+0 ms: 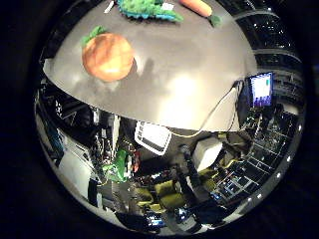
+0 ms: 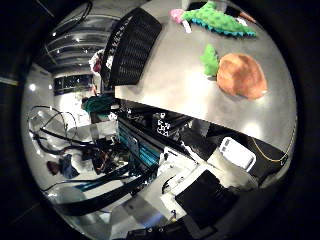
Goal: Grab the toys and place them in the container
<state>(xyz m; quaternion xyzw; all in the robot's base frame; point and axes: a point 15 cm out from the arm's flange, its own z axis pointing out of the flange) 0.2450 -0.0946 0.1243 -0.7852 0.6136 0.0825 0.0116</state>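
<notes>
you had a soft, light orange plush point(image 2: 241, 76) on the table point(image 1: 189, 74); grasp its round body. fingers: i cannot tell.

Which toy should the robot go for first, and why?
Probably the round orange plush toy: move the palm toward it. It lies alone on the grey table, nearest the edge, with bare space around it. The green spiky toy lies farther back, and the black container stands on the table too.
</notes>
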